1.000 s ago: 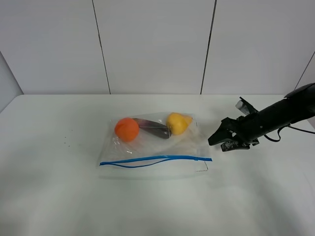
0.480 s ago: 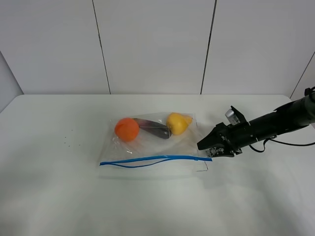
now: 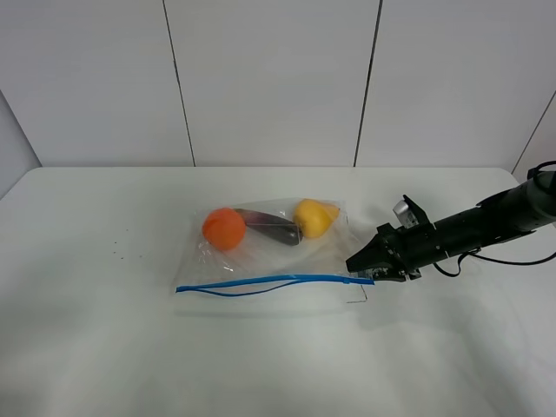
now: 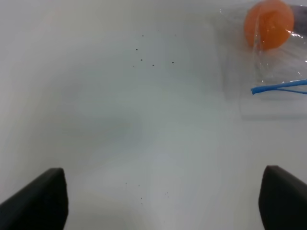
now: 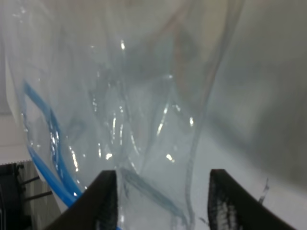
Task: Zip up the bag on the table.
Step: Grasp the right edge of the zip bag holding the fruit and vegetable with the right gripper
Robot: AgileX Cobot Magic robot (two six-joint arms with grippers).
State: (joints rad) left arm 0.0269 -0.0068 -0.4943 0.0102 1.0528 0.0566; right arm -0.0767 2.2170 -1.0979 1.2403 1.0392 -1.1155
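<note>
- The bag (image 3: 261, 261) lies flat on the white table (image 3: 104, 347), with pale wall panels (image 3: 269, 78) behind it.
- A few dark specks (image 4: 153, 64) dot the tabletop beyond the bag's orange-fruit end.
- Inside the clear, crinkly plastic, an orange fruit (image 3: 224, 228), a dark purple fruit (image 3: 271, 226) and a yellow fruit (image 3: 313, 217) sit in a row, along the edge opposite the blue zip strip (image 3: 278, 280).
- The strip's two blue lines gape apart near the orange-fruit end and meet toward the other end.
- My right pincer (image 3: 356, 263) is at that meeting end, spread, with the bag's corner plastic between its fingers (image 5: 106, 201).
- My left pincer (image 4: 160, 206) is spread wide over bare table, well apart from the bag's orange-fruit end.
</note>
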